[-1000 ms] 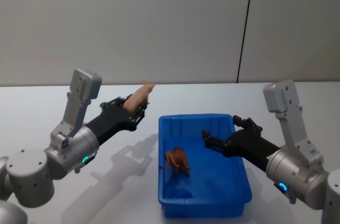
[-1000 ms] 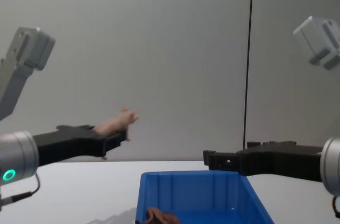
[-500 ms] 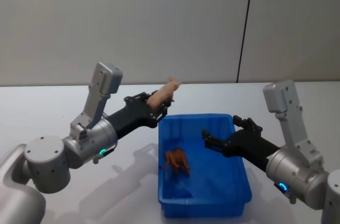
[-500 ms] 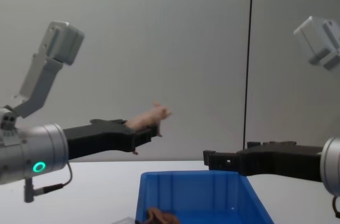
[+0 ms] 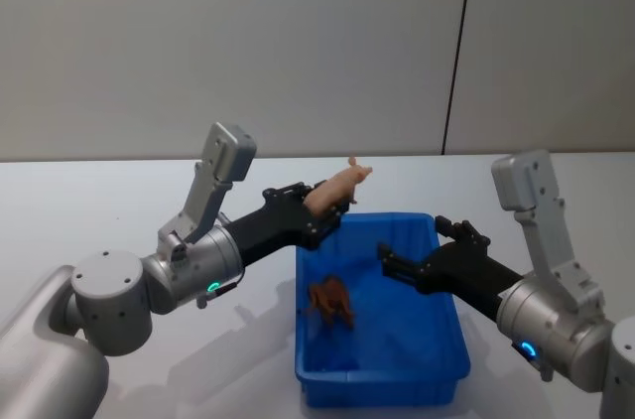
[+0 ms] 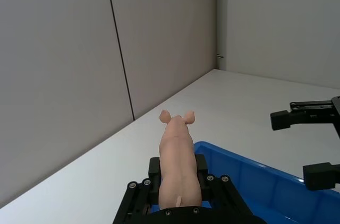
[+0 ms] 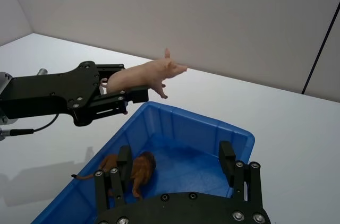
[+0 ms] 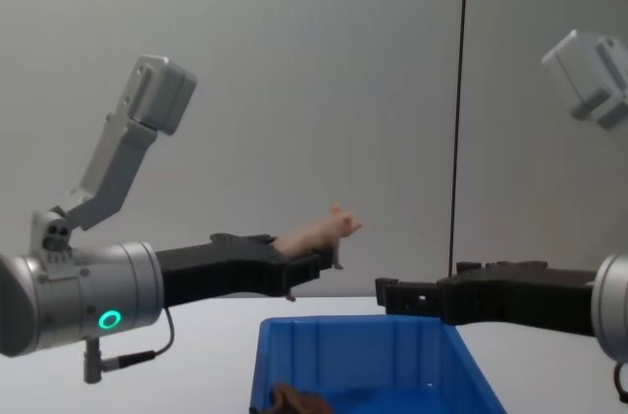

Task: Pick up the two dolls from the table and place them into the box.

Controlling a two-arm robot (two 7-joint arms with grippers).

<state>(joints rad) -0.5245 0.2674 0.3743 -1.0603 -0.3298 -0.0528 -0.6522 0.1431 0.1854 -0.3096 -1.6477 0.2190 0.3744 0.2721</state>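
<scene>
The white counter (image 5: 119,201) carries the blue box (image 5: 442,364). The left hand (image 5: 319,210) hangs in the air above the box's far left corner, clamped on the pink pig doll (image 5: 337,184), snout pointing forward. The right hand (image 5: 415,254) hovers over the box's right side, fingers spread and empty. The reddish-brown doll (image 5: 331,301) lies on the box floor.
</scene>
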